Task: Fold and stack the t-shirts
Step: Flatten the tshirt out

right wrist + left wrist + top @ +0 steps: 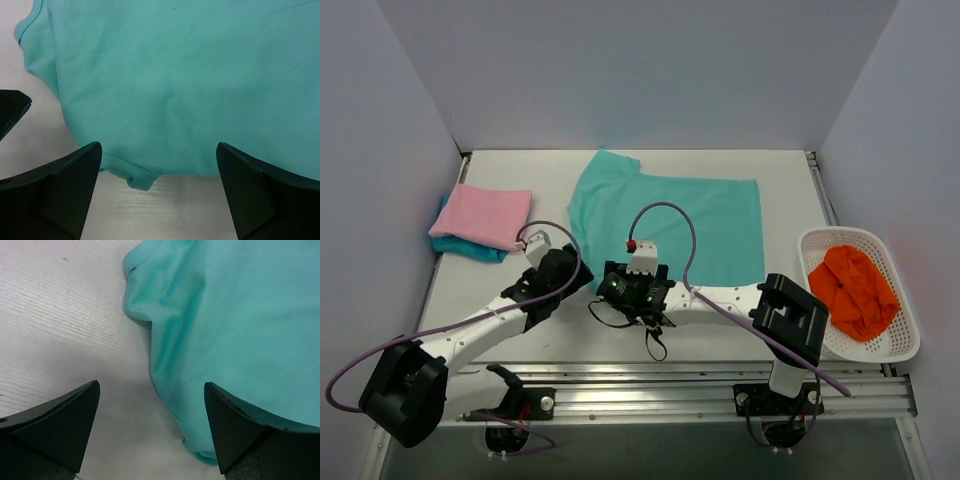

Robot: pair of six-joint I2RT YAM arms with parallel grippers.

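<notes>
A mint-teal t-shirt (670, 215) lies spread on the white table, its near-left corner bunched between the two arms. At the far left a folded pink t-shirt (485, 215) rests on a darker turquoise t-shirt (465, 247). My left gripper (152, 415) stands open just above the table, and the mint-teal t-shirt's (235, 325) near-left edge lies between its fingers. My right gripper (159, 172) is open too, over the mint-teal t-shirt's (175, 85) near hem, where a small rolled corner sticks out. Neither holds anything.
A white mesh basket (898, 335) at the right edge holds an orange cloth (855, 290). Grey walls enclose the table on three sides. A metal rail (690, 385) runs along the near edge. Purple cables loop over both arms.
</notes>
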